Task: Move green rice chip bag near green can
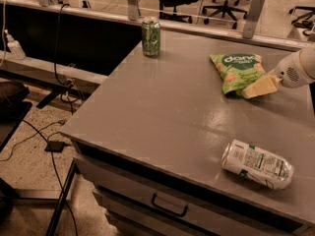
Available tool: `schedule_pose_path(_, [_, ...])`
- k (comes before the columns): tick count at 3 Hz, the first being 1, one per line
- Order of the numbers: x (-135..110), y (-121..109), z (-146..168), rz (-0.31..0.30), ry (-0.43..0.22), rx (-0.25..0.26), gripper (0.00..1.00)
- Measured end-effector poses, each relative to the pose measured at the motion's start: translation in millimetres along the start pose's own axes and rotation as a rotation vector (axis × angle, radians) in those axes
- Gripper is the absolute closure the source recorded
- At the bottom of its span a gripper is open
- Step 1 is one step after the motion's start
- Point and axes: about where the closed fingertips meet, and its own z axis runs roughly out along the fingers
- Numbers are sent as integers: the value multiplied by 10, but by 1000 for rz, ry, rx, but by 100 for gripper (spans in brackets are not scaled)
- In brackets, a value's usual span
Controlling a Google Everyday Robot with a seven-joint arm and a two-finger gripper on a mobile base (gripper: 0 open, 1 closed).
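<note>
The bag (236,72) lay well right of the can (150,36), not yet carried over. The tool (258,86) touched the bag's edge; whether it was clenched, I cannot tell.

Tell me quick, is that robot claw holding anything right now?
Gripper: at the near right corner of the green rice chip bag, partly open and closing; whether it is holding the bag cannot be told.

At right, a pale yellow claw (257,87) juts from a rounded white, grille-dotted wrist (297,72).
</note>
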Motion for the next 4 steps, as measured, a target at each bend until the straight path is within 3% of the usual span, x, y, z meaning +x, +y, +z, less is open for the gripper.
schedule_pose_path(1, [-3,2,2,0,0,-1,84])
schedule_pose_path(2, [-10,3,-6,0,0,-1,100])
schedule_pose_path(4, [-15,3,-12,0,0,-1,100])
